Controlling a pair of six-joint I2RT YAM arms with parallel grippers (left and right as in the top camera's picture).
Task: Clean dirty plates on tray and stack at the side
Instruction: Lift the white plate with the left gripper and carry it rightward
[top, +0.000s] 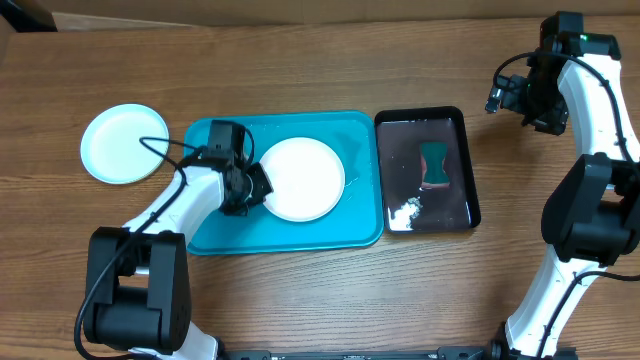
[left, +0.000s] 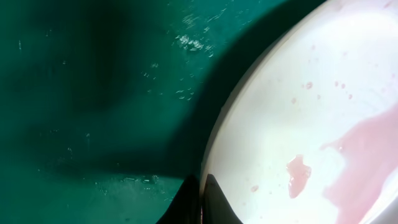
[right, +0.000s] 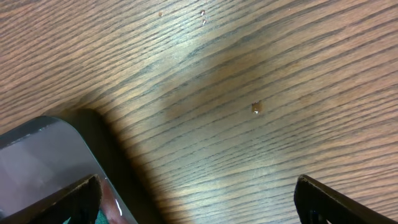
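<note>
Plate under work: white round plastic plate (top: 300, 178), lying flat inside the large turquoise-blue rectangular plastic tray (top: 210, 235), right of the tray's centre toward 3 o'clock.
Plate surface: pink watery smear (left: 367, 155) and a small red blotch (left: 298, 174) with scattered specks, seen in the left wrist view.
Tray floor: wet, with fine droplets (left: 193, 43) on the bare part beside the plate.
Left gripper (top: 250, 187): at the plate's 9 o'clock edge, low over the tray; dark fingers (left: 219, 202) drawn close together with the plate's rim between them, clamped on it.
Second plate: light-blue-rimmed round plastic plate (top: 123, 143), flat on the wooden table (top: 300, 60), off the tray at its 10 o'clock, close beside it.
Neighbouring tray: smaller glossy black rectangular tray (top: 465, 200), just beside the turquoise tray at its 3 o'clock; holds a green sponge (top: 435, 165) near its middle and white foam (top: 405, 210) at its 7 o'clock corner.
Right gripper (right: 196, 196): above bare wood at 2 o'clock from the black tray, one corner of that tray in its wrist view; fingers spread wide, holding nothing.
</note>
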